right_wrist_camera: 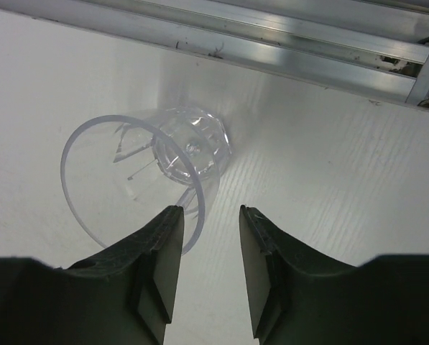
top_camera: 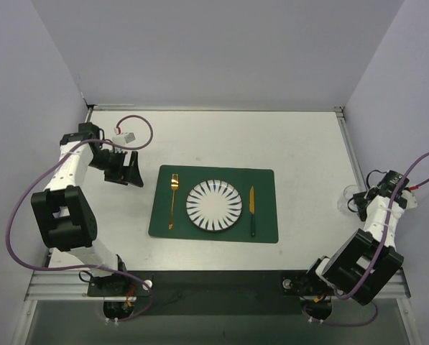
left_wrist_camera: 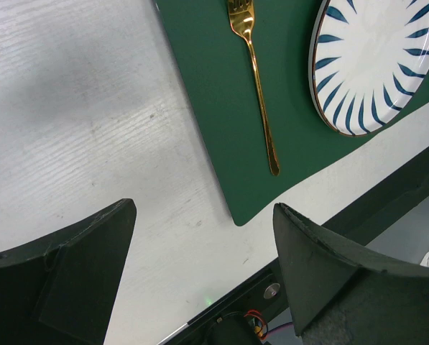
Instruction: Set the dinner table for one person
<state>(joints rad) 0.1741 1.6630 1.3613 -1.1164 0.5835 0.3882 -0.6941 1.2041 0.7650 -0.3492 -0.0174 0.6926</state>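
Top view: we logged table (top_camera: 300, 144) under everything; glass (top_camera: 346, 199) well right of mat (top_camera: 264, 180). Left wrist: left gripper (left_wrist_camera: 205, 208) wide open, empty, left of mat. Right wrist showed right gripper (right_wrist_camera: 210, 212) half open astride the glass wall, unclamped. We judged glass light, stiff, slippery, breakable; take its rim.

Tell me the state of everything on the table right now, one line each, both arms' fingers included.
Placemat: flat on the dinner table.
Plate: empty, on the placemat.
Fork: lying flat left of plate.
Knife: lying flat right of plate.
Glass: upright, empty.
Left fingers: wide open, empty.
Right fingers: partly open at the glass's rim.
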